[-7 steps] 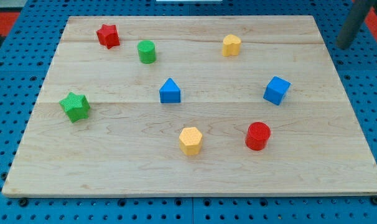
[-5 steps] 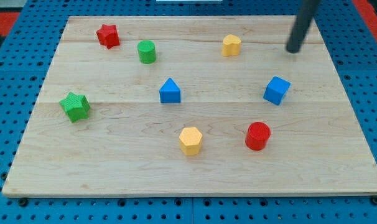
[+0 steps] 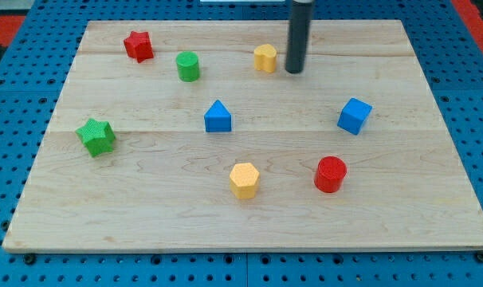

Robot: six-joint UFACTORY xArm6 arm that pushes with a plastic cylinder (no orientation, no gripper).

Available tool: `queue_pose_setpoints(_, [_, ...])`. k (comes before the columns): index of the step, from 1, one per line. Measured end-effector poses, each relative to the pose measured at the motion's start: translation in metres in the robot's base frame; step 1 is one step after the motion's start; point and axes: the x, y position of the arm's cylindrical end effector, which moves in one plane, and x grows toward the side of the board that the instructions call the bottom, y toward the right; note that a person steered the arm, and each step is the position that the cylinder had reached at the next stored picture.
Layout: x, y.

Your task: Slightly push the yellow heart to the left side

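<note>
The yellow heart (image 3: 265,57) sits near the view's top, a little right of the middle of the wooden board (image 3: 433,207). My tip (image 3: 294,70) is just to its right, close beside it; I cannot tell if they touch. The dark rod rises from the tip to the view's top edge.
A green cylinder (image 3: 188,65) stands left of the heart, and a red star (image 3: 138,45) further left. A blue triangle (image 3: 217,116), a blue cube (image 3: 354,115), a green star (image 3: 96,136), a yellow hexagon (image 3: 244,179) and a red cylinder (image 3: 331,174) lie lower on the board.
My tip swept from the board's top right corner leftward to the heart's right side. The yellow heart has shifted left by about its own width. The other blocks have not moved.
</note>
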Motion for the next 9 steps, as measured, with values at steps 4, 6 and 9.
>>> queue_pose_setpoints(4, [0.046,-0.088])
queue_pose_setpoints(6, [0.042,-0.094])
queue_pose_setpoints(9, [0.015,-0.098])
